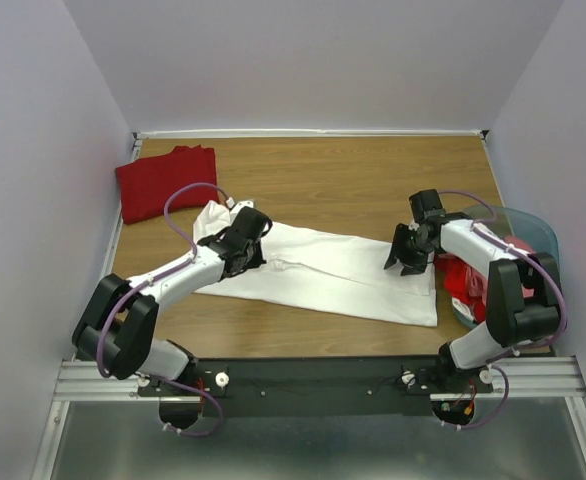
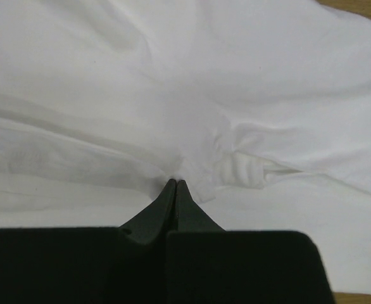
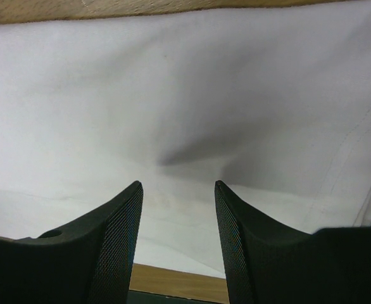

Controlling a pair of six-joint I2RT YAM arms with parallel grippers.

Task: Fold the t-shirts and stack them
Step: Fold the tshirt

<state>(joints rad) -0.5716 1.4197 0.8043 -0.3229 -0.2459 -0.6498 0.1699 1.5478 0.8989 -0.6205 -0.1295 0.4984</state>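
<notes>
The white shirt (image 1: pixel 323 270) lies spread across the middle of the tabletop (image 1: pixel 353 180); 1 dark red shirt (image 1: pixel 163 182) sits folded at the far left corner. The left claw (image 2: pixel 175 185) is pressed together, pinching a pucker of white cloth. The right claw (image 3: pixel 178 187) stands spread over the shirt's right end. This looks like the grasp before the first fold. Next, the right claw should close on cloth.

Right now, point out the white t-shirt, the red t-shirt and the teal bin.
white t-shirt (image 1: pixel 343 275): top view, mid cloth.
red t-shirt (image 1: pixel 163 185): top view, its centre.
teal bin (image 1: pixel 539 230): top view, far wall.
</notes>
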